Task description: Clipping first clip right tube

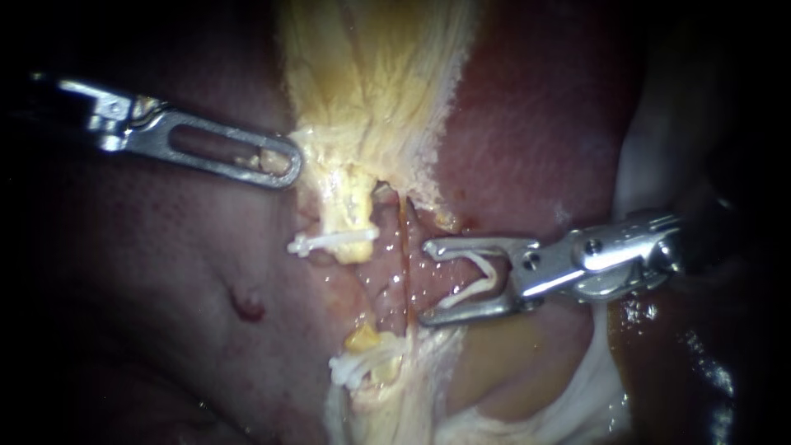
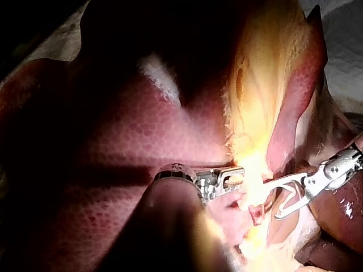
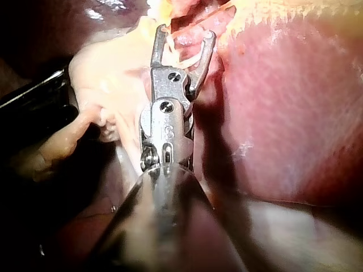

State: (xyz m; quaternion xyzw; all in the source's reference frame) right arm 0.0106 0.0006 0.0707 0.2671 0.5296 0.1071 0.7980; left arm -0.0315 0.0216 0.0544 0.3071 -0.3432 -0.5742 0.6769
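Observation:
My right instrument [image 1: 427, 282] comes in from the right, its jaws spread wide and holding an open white clip [image 1: 478, 280] between them. The jaw tips stand just right of the thin reddish right tube [image 1: 406, 272], which runs vertically; I cannot tell if they touch it. In the right wrist view the same jaws [image 3: 184, 34] carry the clip [image 3: 190, 56] toward pale tissue. The yellowish left tube [image 1: 353, 222] bears a white clip [image 1: 329, 241]. My left instrument [image 1: 284, 165] is shut on the gallbladder's yellow tissue [image 1: 371, 91], also seen in the left wrist view [image 2: 237, 178].
Another white clip [image 1: 362, 367] sits lower on the yellow stump tissue. Dark red liver [image 1: 165, 272] surrounds the tubes on the left and right [image 1: 527, 124]. A small red spot [image 1: 247, 309] marks the liver. Glossy brownish tissue lies at the lower right.

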